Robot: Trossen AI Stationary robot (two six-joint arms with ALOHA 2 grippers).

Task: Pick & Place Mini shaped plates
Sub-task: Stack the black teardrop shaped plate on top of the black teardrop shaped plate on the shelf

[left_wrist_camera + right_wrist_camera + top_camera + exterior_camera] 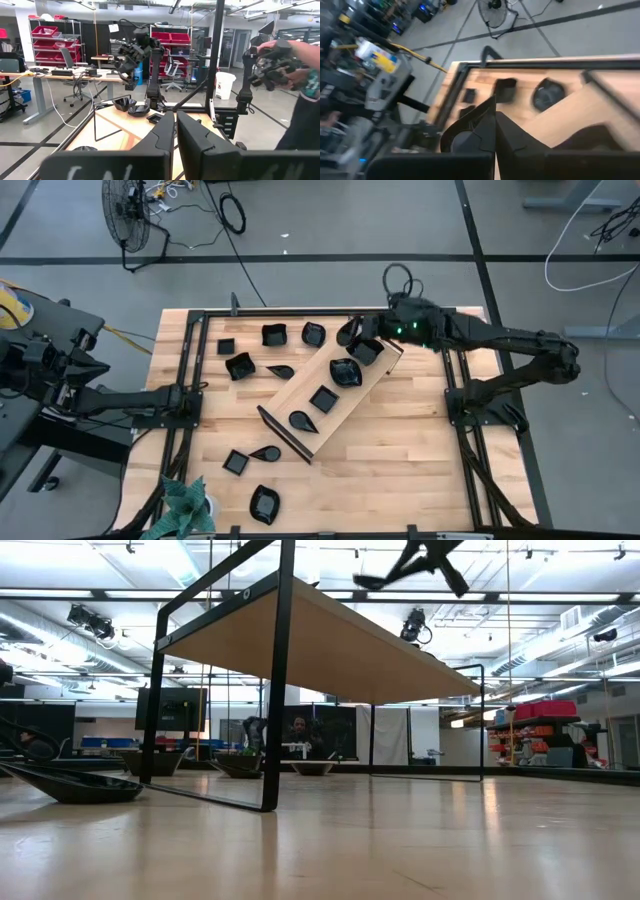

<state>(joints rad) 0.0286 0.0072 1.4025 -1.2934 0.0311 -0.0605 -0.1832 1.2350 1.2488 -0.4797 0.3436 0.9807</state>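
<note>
Right gripper [352,332]: over the tray's far end, fingers together, pinching the rim of a plate [465,132]; the wrist view shows the dark dish against its fingers [480,125].
Left gripper [175,131]: at the desk's left edge, fingers nearly together, nothing between them; arm folded back and waiting.
Tray [300,395]: long light-wood board with black ends, lying diagonally mid-desk; in the low view it stands raised on black legs at both ends.
Plates on tray: three black dishes in a row, teardrop [301,421], square [323,399], rounded [345,372], plus one at the far end beside the right gripper.
Plates on desk [400,450]: several along the far edge, e.g. square [274,335] and leaf [313,334]; others near the front, e.g. [264,504].
Front-left corner: green plant [185,505].
Background: a person's hand [280,60] at the right of the left wrist view.
</note>
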